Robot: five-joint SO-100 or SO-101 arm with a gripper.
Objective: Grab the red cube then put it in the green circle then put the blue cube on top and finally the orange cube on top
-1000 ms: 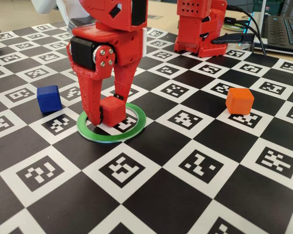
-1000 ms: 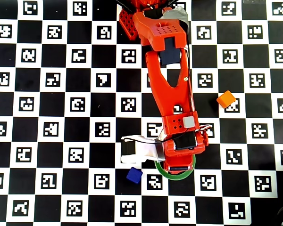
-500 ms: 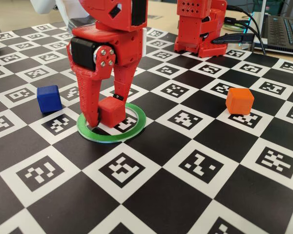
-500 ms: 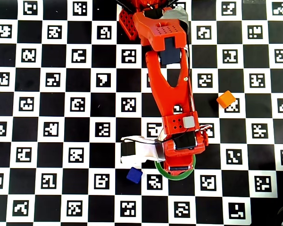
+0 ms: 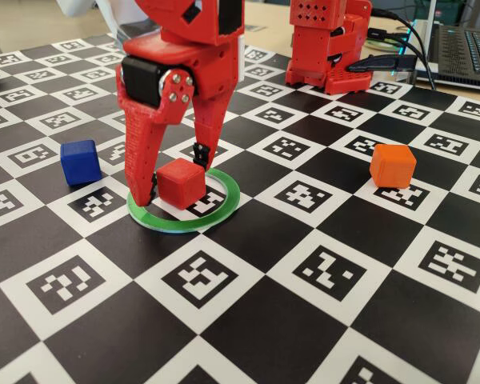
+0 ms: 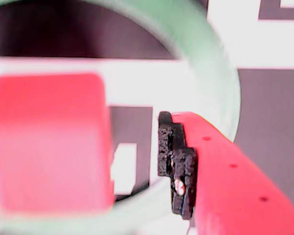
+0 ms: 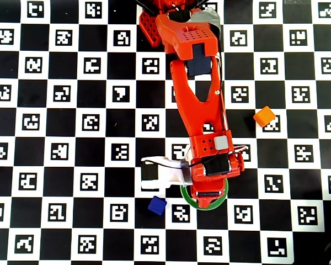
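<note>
The red cube [image 5: 180,182] sits flat on the board inside the green circle [image 5: 224,204]. My red gripper [image 5: 170,178] hangs over it, open, with one finger on each side of the cube. In the wrist view a gap shows between the red cube [image 6: 49,142] and the black finger pad [image 6: 175,161], and the green circle [image 6: 210,73] curves around both. The blue cube [image 5: 80,161] stands to the left of the ring, the orange cube [image 5: 392,166] far to the right. From overhead the arm hides the red cube; the blue cube [image 7: 156,205] and orange cube [image 7: 264,116] show.
The board is a black-and-white checker mat with printed markers [image 5: 200,280]. The arm's red base [image 5: 328,44] stands at the back. A laptop [image 5: 464,48] and cables [image 5: 400,56] lie at the back right, off the mat.
The jaws have spread apart and let go of the red cube, which now rests flat in the ring instead of tilted. The gripper has risen slightly.
</note>
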